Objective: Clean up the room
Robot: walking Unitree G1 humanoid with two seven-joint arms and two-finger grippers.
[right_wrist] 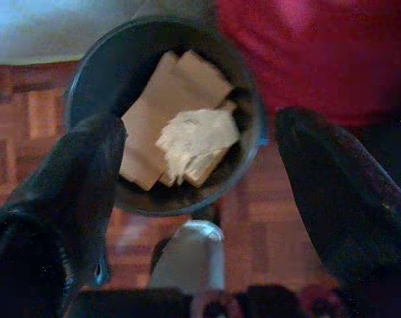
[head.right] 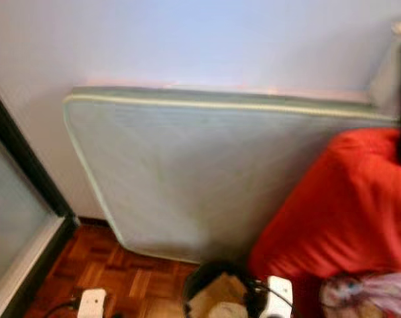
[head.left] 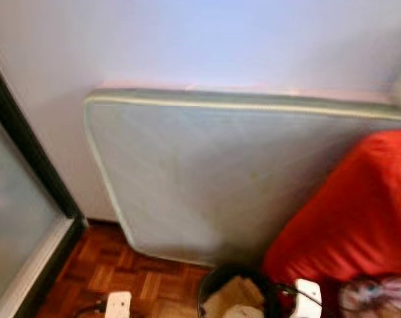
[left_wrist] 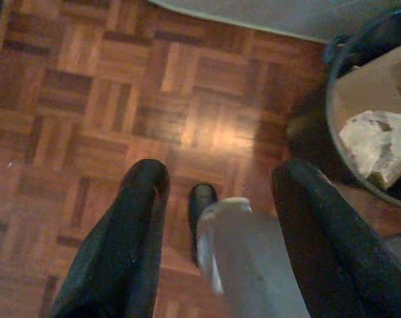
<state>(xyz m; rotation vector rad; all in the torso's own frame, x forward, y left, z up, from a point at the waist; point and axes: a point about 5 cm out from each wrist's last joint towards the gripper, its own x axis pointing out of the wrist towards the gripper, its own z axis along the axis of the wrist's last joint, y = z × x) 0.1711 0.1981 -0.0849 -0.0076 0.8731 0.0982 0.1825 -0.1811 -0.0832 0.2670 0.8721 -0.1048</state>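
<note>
Head cameras look forward and down at a mattress (head.left: 213,179) against the wall; both wrist cameras face the floor, sharing the bin (right_wrist: 94,73)

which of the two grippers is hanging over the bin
The right gripper: its open fingers frame the dark bin holding cardboard and crumpled paper. The left gripper, also open, hangs over bare parquet floor beside it.

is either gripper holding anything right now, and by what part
Nothing is held. The left gripper is open over bare parquet floor; the right gripper is open above the bin.
</note>
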